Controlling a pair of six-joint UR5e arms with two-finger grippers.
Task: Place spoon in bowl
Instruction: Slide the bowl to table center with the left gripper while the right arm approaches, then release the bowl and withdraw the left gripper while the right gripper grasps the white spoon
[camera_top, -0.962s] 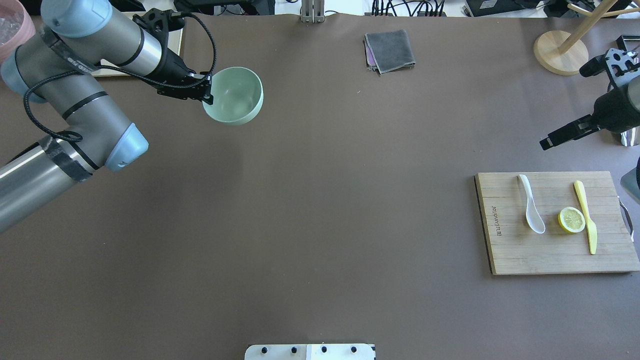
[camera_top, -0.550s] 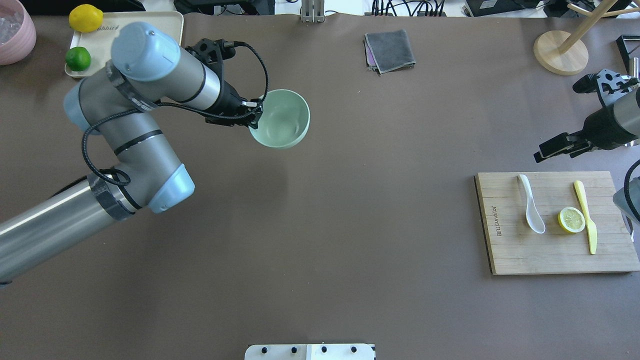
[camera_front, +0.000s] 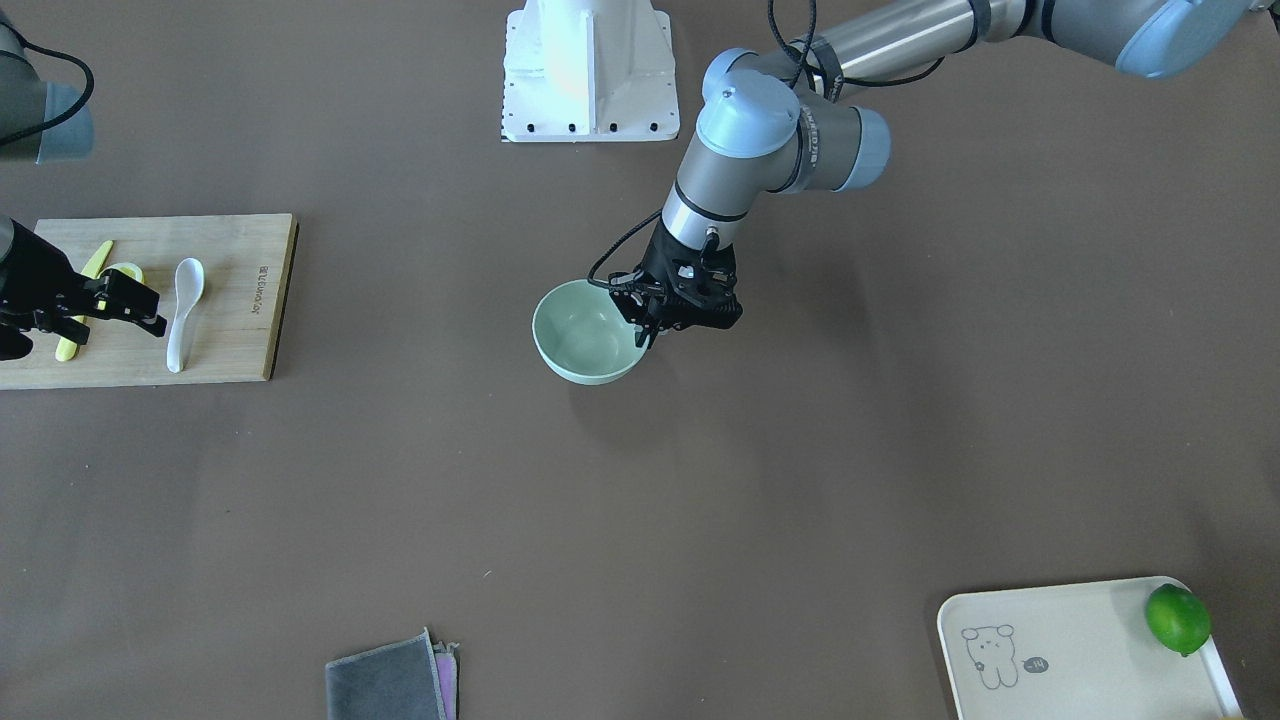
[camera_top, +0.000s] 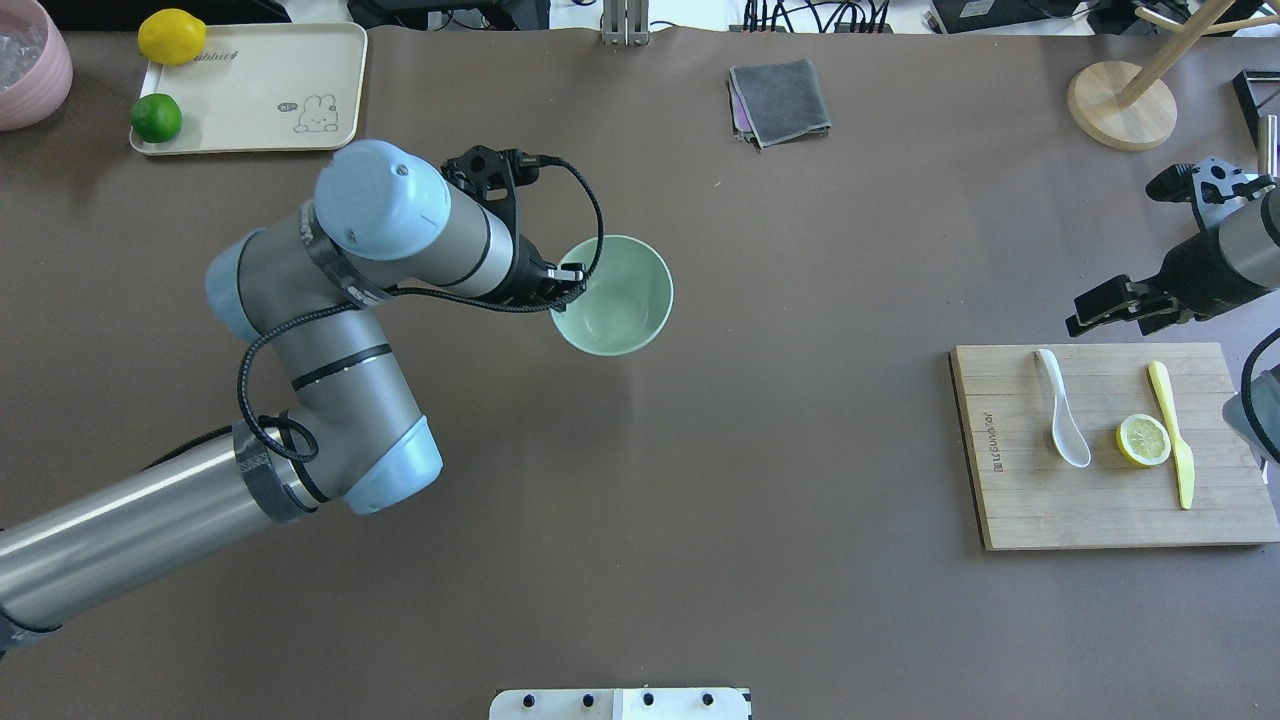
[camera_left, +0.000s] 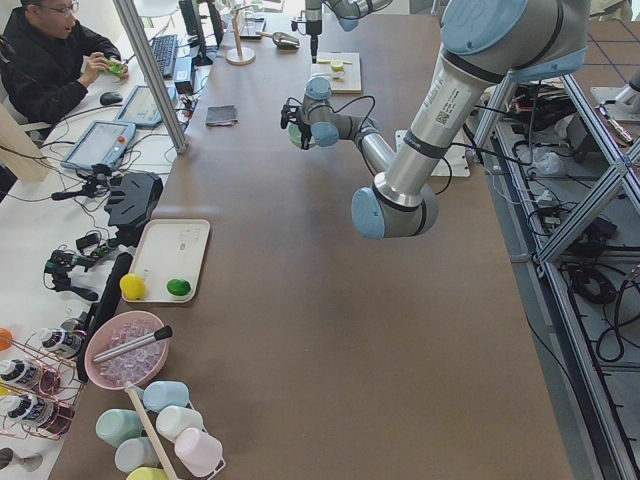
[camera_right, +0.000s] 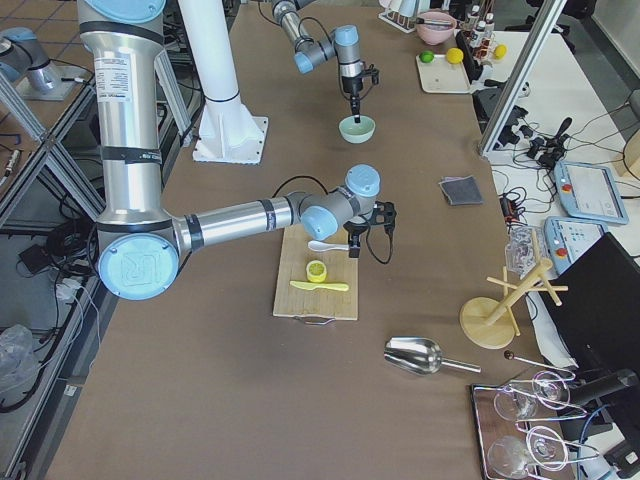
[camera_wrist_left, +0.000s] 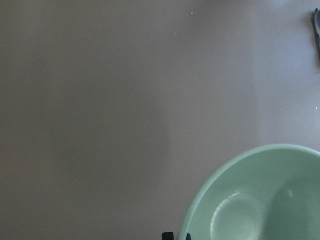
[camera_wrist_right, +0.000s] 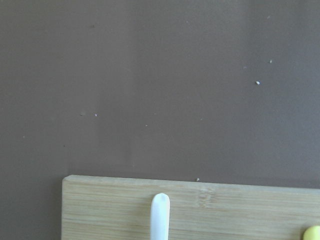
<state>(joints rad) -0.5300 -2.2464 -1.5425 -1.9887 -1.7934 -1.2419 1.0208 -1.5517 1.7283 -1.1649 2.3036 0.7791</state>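
Spoon (camera_top: 1062, 410) lies flat on the left part of the wooden cutting board (camera_top: 1030, 510), at the table's right side, handle pointing far, scoop near. Nothing touches it. Just right of the scoop we note a lemon slice (camera_top: 1143, 440), then a slim yellow knife (camera_top: 1172, 435).

Right gripper (camera_top: 1085, 312) hangs above the board's far edge, close to the spoon's handle tip. Its fingers are spread and hold nothing.

Bowl (camera_top: 620, 295) is well apart from the spoon, left of table centre, upright, nothing inside it. Left gripper (camera_top: 568, 280) pinches its left rim.

Far left corner: cream tray (camera_top: 250, 90) carrying a lime (camera_top: 157, 117) and a lemon (camera_top: 171, 36). Folded grey cloth (camera_top: 780, 100) at the far edge.
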